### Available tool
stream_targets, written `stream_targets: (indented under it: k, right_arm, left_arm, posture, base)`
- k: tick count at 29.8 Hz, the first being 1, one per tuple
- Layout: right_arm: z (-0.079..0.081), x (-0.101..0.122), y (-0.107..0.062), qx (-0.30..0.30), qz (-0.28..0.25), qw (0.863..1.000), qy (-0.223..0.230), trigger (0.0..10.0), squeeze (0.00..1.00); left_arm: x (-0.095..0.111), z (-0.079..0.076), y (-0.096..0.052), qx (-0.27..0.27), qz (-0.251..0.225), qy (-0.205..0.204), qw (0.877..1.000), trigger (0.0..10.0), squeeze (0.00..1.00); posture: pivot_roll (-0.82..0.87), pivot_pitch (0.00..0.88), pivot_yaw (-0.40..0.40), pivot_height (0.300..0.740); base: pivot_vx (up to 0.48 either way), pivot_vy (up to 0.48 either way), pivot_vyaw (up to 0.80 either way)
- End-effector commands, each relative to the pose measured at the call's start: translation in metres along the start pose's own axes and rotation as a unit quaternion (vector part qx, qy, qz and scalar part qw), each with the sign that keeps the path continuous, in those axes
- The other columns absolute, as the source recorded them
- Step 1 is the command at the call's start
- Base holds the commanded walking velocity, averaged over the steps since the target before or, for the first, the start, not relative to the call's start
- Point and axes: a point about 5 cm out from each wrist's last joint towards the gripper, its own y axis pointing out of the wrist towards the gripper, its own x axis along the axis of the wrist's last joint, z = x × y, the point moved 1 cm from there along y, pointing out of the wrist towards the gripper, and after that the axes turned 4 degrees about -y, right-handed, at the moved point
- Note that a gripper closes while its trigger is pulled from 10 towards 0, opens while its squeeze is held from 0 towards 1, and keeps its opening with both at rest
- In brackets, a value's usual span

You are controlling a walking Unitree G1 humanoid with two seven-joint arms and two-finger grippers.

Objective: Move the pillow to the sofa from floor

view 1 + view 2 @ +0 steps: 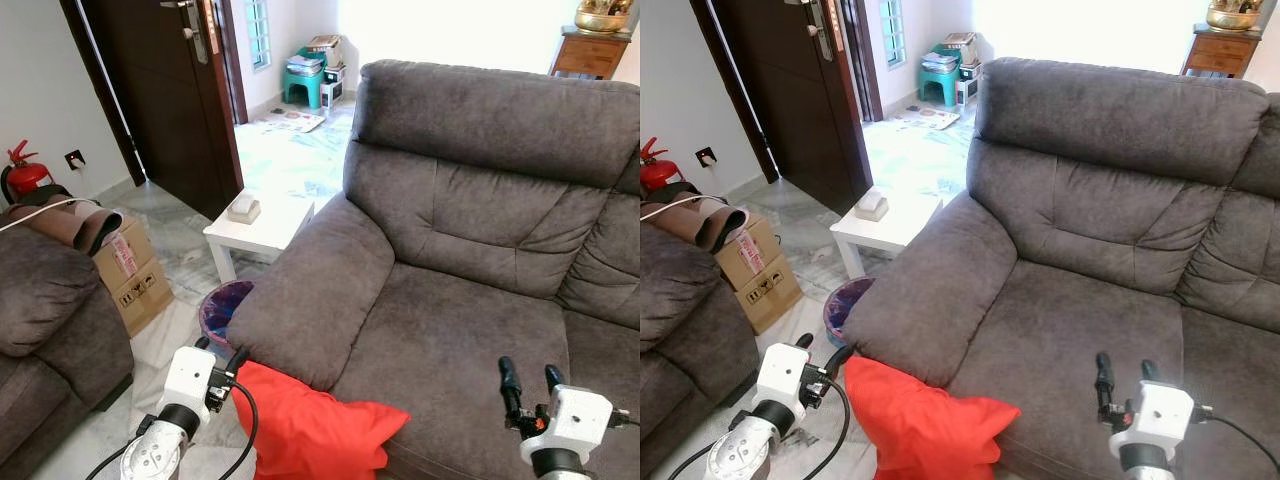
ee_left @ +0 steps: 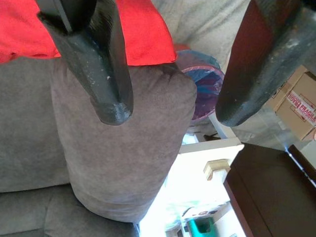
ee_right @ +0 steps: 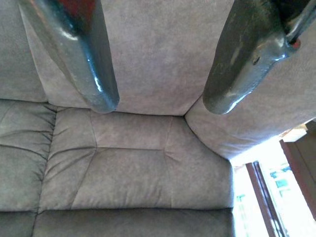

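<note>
Standing before the sofa [image 1: 470, 250], both arms raised.

Item, pillow [image 1: 310, 425]: red, slumped against the sofa's front below the armrest [image 1: 310, 290], one corner poking onto the seat edge; the rest hangs low toward the floor, so not yet delivered.

Item, my left gripper [image 2: 168, 116]: fingers spread, nothing between them, held just beside the pillow's upper left corner near the armrest end.

Item, my right gripper [image 1: 527, 382]: fingers parted and empty, hovering over the seat cushion [image 1: 450, 330], well apart from the pillow.

Handling note: I judge the step is the grasp. Best to pinch a thick fold near the pillow's corner (soft fabric slips from a shallow bite), then lift clear of the seat edge before swinging inward.

Nearby: purple bin [image 1: 222, 305], white side table [image 1: 258, 228].
</note>
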Motion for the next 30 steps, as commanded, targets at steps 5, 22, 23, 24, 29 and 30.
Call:
stream_targets:
  k: [5, 22, 23, 24, 29, 30]
  right_arm:
    - [0.013, 0.006, 0.001, 0.007, -0.017, 1.000, 0.013, 10.0, 0.00]
    - [0.018, 0.005, 0.007, 0.017, 0.001, 1.000, 0.023, 10.0, 0.00]
    - [0.019, 0.005, 0.008, 0.017, 0.001, 1.000, 0.023, 10.0, 0.00]
    - [0.019, 0.006, 0.008, 0.016, 0.000, 1.000, 0.024, 10.0, 0.00]
    - [0.020, 0.007, 0.010, 0.021, 0.000, 1.000, 0.023, 10.0, 0.00]
    - [0.021, 0.007, 0.010, 0.025, 0.000, 1.000, 0.017, 10.0, 0.00]
  left_arm:
    - [0.001, 0.000, -0.001, 0.003, 0.004, -0.008, 1.000, 10.0, 0.00]
    - [0.002, -0.004, -0.003, 0.012, 0.003, -0.021, 1.000, 10.0, 0.00]
    - [0.002, -0.004, -0.004, 0.012, 0.004, -0.021, 1.000, 10.0, 0.00]
    - [0.002, -0.004, -0.004, 0.012, 0.004, -0.022, 1.000, 10.0, 0.00]
    - [0.002, -0.005, -0.004, 0.013, 0.005, -0.021, 1.000, 10.0, 0.00]
    - [0.002, -0.004, -0.004, 0.014, 0.006, -0.021, 1.000, 10.0, 0.00]
  posture:
    - [-0.05, 0.067, 0.037, 0.701]
    - [-0.03, 0.092, 0.014, 0.701]
    - [-0.03, 0.092, 0.014, 0.701]
    - [-0.03, 0.093, 0.013, 0.701]
    - [-0.03, 0.095, 0.012, 0.701]
    - [-0.03, 0.096, 0.012, 0.701]
  base:
    - [0.000, 0.000, 0.00]
    - [0.000, 0.000, 0.00]
    - [0.000, 0.000, 0.00]
    - [0.000, 0.000, 0.00]
    - [0.000, 0.000, 0.00]
    - [0.000, 0.000, 0.00]
